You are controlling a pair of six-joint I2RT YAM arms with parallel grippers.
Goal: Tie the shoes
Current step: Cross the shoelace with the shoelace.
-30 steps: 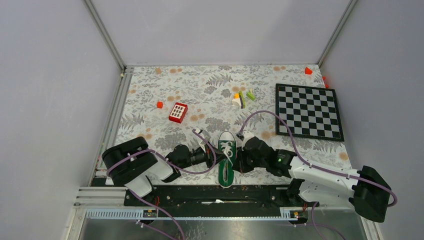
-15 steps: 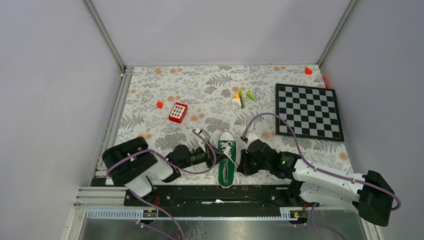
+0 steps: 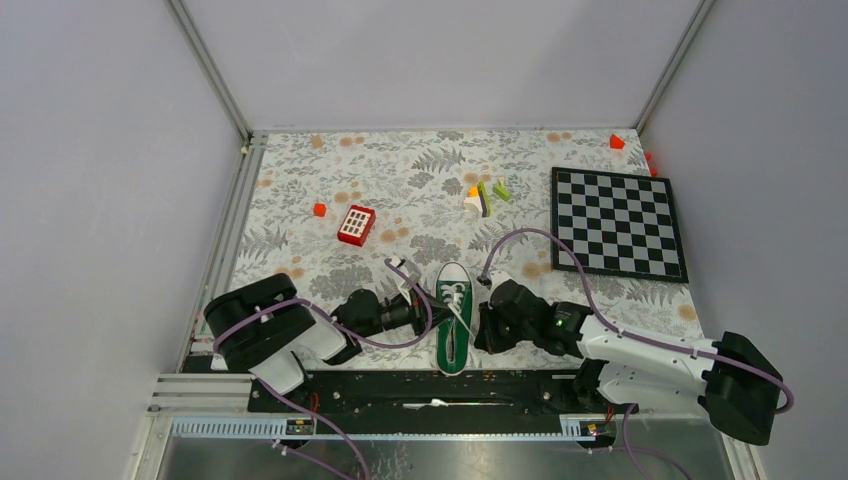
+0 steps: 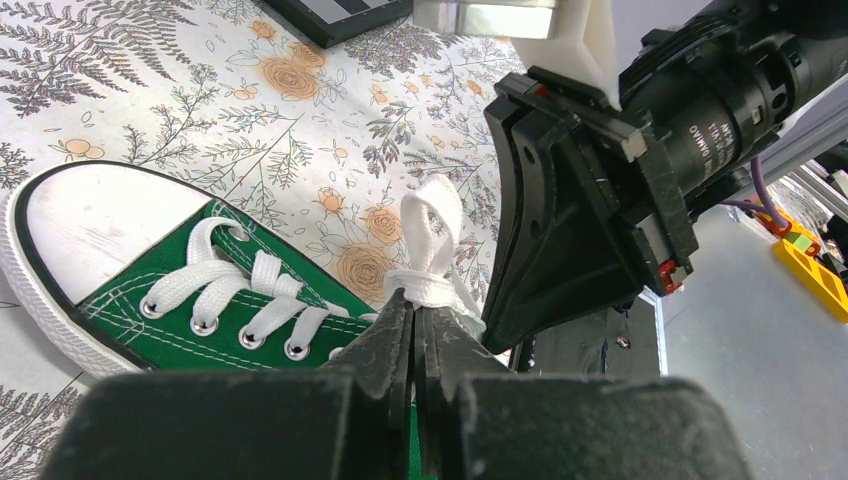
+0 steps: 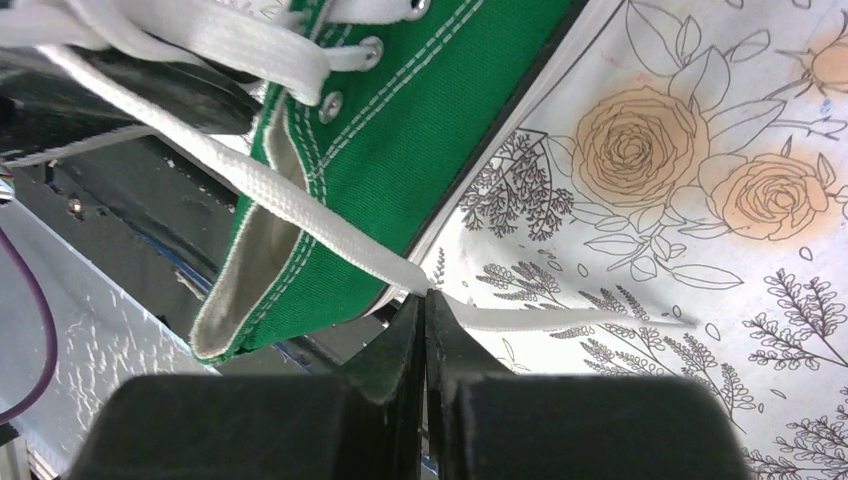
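On a flower-printed tablecloth (image 3: pixel 400 180) between plain grey walls (image 3: pixel 100 200), at the near edge: small green canvas sneaker (image 3: pixel 453 318) between both arms.
Black left gripper (image 4: pixel 415 312) pinched tight on the flat white lace (image 4: pixel 425 285) at its knot; right gripper (image 5: pixel 425 305) pinched tight on a lace end beside the white rubber sole; square black-and-white chessboard (image 3: pixel 618 222) well apart, far right.

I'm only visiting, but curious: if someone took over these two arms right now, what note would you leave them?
Left gripper: shut, pinching the white lace at a knot by the eyelets.
Right gripper: shut on a lace strand drawn out sideways from the shoe.
Green sneaker lies on the table between both arms, near their bases.
Done: a knot seems begun.
To do: no finished bow shows yet.
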